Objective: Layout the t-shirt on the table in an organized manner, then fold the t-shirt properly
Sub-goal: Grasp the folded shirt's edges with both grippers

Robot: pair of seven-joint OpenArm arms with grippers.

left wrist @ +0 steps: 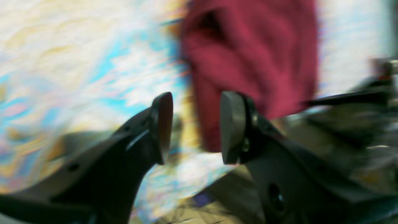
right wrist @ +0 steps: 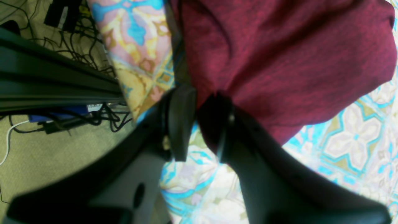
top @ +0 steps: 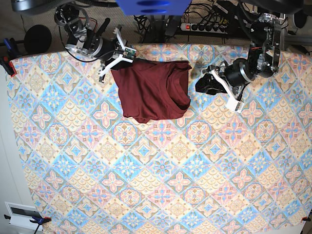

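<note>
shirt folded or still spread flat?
Folded. In the base view the t-shirt lies as a compact doubled block near the far edge of the table, no sleeves spread out.

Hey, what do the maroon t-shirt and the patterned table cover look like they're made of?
t-shirt: soft matte knit, likely cotton blend; it creases and shows a heathered grain in the right wrist view. Table cover: looks like thin printed cloth lying flat; the fibre can't be told.

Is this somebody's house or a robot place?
Most likely a robot lab or workshop. Two robot arms reach over a table with a maroon t-shirt, and a power strip and tangled cables lie behind it.
</note>
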